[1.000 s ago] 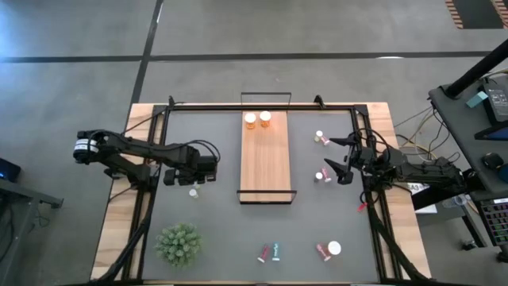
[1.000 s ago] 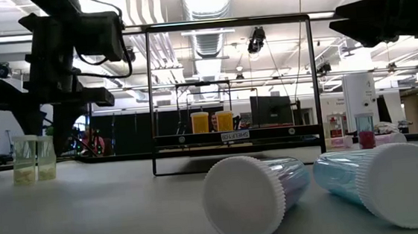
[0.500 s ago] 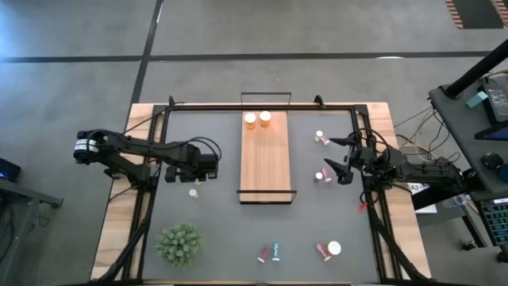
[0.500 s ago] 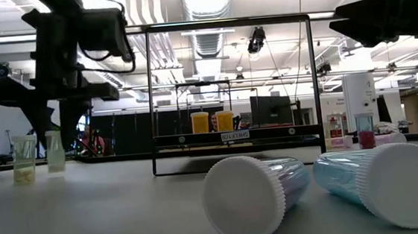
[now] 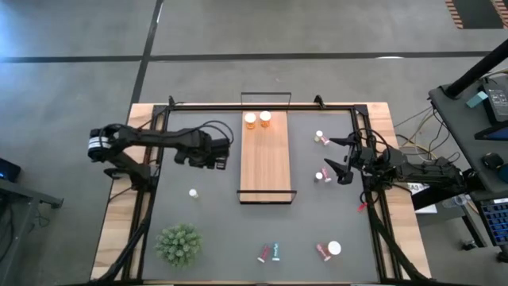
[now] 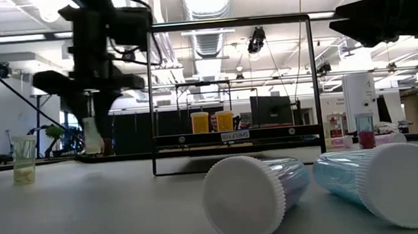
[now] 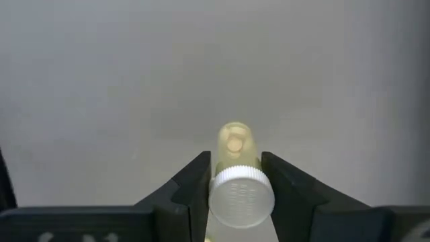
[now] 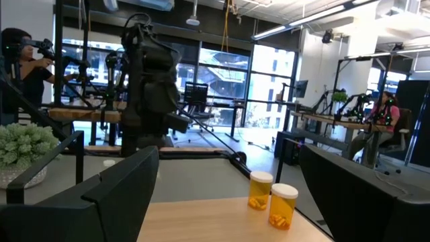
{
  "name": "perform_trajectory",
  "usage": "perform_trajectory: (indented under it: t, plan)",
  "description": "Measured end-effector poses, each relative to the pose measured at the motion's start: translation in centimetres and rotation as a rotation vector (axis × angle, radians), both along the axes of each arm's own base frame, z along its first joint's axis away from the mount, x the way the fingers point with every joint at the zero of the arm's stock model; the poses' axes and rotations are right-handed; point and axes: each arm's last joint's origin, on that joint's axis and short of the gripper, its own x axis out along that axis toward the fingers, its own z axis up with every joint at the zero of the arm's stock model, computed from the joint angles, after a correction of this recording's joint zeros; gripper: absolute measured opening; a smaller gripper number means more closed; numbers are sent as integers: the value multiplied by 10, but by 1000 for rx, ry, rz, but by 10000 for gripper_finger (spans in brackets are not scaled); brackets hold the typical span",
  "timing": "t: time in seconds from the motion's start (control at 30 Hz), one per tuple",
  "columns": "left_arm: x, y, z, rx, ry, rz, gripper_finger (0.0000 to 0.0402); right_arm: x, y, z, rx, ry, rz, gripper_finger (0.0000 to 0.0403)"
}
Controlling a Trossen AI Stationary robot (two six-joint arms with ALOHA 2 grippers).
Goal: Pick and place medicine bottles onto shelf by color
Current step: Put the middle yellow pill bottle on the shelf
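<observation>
Taking the shelf (image 5: pixel 264 156) as the landmark, a long light-wood board whose long axis runs from the table's near side to its far side, the left gripper (image 5: pixel 223 152) hangs above the table just left of the shelf's left edge, its arm stretched level from the table's left side with the wrist bent toward the board. Its jaws are closed narrowly on a pale yellow bottle (image 7: pixel 238 168), the two dark fingers (image 7: pixel 193 191) pressing the body just under the white ribbed cap; the bottle's long axis points straight out from the wrist camera, cap nearest the lens, and in the low view it hangs upright and clear of the tabletop. A second pale bottle (image 5: pixel 193 193) stands upright, cap up, farther left of the shelf and nearer the front, beside the green plant (image 5: pixel 179 243). On the shelf's far end two orange bottles (image 5: pixel 258 119) stand upright side by side, caps up. A small label on the shelf's front rail shows in the low view, but its writing cannot be read. Right of the shelf, two pink-red bottles (image 5: pixel 322 176) lie tipped on the table, and the right gripper (image 5: pixel 340 156) hangs between them with jaws spread wide, holding nothing, its arm reaching in level from the table's right side.
</observation>
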Motion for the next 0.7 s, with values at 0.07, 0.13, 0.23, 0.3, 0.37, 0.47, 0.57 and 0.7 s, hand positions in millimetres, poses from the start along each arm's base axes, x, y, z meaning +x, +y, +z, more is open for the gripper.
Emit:
perform_trajectory:
  t: [0.07,0.13,0.23,0.3,0.37,0.47,0.57,0.7]
  plan:
    - [10,6,3,7,-5,-50,107,0,0,0,0,0,0,350]
    - [17,12,6,20,-3,-84,107,0,0,0,0,1,0,350]
    - [27,19,11,40,-12,-114,107,0,0,0,0,0,0,350]
    - [33,24,13,53,-14,-131,107,0,0,0,0,0,0,350]
    - [37,27,14,57,-12,-150,107,0,0,0,0,0,0,350]
    - [44,30,16,64,-16,-180,107,0,0,0,0,0,0,350]
    - [50,33,18,69,-22,-206,107,0,0,0,0,1,0,350]
    - [57,35,22,81,-32,-241,107,0,0,0,0,0,0,350]
